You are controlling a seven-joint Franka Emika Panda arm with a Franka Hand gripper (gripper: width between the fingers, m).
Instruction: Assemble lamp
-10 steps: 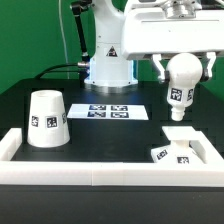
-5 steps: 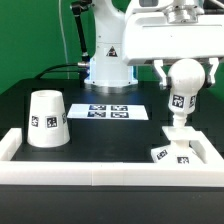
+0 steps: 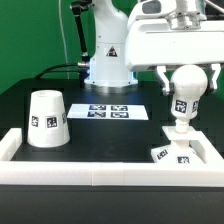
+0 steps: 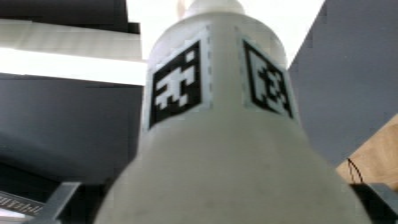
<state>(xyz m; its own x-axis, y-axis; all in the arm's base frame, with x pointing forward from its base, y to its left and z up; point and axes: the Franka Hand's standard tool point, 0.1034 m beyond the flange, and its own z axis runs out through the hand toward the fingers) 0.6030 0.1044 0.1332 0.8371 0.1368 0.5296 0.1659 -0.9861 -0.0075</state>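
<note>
My gripper (image 3: 188,76) is shut on the ball-topped bulb (image 3: 185,95) and holds it upright, ball end between the fingers, stem pointing down. The stem's end hangs just above the small blocky base (image 3: 170,154), which lies at the exterior view's right front, inside the white wall's corner. I cannot tell whether stem and base touch. In the wrist view the tagged bulb (image 4: 214,140) fills the middle of the picture and hides part of the base. The large cone shade (image 3: 46,120) stands on the black table at the exterior view's left, far from the gripper.
The marker board (image 3: 110,111) lies flat at the table's middle back. The robot's white pedestal (image 3: 108,62) stands behind it. A low white wall (image 3: 100,173) runs along the front and both sides of the table.
My gripper has carried the bulb to the exterior view's right and a little lower, closer over the base. The shade and the base have not moved.
</note>
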